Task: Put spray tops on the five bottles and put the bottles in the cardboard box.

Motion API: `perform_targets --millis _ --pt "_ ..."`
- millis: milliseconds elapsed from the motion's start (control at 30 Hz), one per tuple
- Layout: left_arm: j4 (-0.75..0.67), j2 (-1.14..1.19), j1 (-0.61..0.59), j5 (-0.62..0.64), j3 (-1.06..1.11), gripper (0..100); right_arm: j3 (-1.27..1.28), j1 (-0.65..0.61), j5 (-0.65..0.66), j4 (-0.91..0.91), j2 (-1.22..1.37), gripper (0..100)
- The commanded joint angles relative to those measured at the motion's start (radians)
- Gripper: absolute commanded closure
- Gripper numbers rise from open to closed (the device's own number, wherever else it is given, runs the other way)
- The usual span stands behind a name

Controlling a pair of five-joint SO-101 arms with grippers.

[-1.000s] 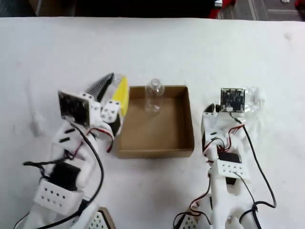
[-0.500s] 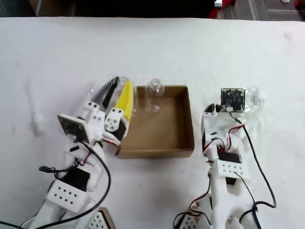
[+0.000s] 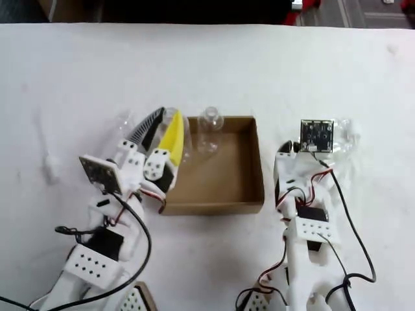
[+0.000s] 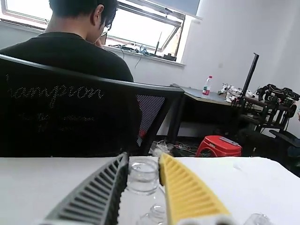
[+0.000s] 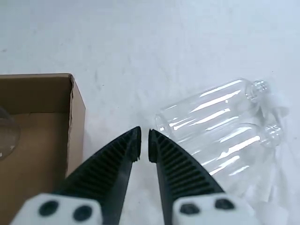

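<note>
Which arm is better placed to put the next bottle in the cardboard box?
Left. The left tool grips a clear bottle by the neck over the left edge of the cardboard box. The right tool is shut, empty, over the table next to two lying bottles.

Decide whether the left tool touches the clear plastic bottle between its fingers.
Touching. Left wrist view: left tool presses both sides of the clear plastic bottle.

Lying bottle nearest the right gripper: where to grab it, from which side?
Take the nearer bottle across its round body near the base, coming down from above with the right gripper. It lies on its side with a second bottle close alongside; the base end juts clear of that neighbour, so it likely leaves finger room.
</note>
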Motion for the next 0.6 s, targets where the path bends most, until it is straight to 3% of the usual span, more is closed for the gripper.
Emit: perform_targets --millis 0,133,333,567 --pt "-0.034 -0.025 0.007 0.012 -0.006 98 -0.008 -0.004 0.015 -0.022 -0.01 97.7" --pt "-0.043 -0.03 0.005 0.012 0.017 98 -0.008 -0.004 0.015 -0.022 -0.01 97.7" --pt "-0.193 -0.025 0.012 0.012 0.098 98 -0.008 -0.004 0.015 -0.022 -0.01 97.7" --pt "-0.198 -0.024 0.005 0.012 0.13 98 -0.008 -0.004 0.015 -0.022 -0.01 97.7"
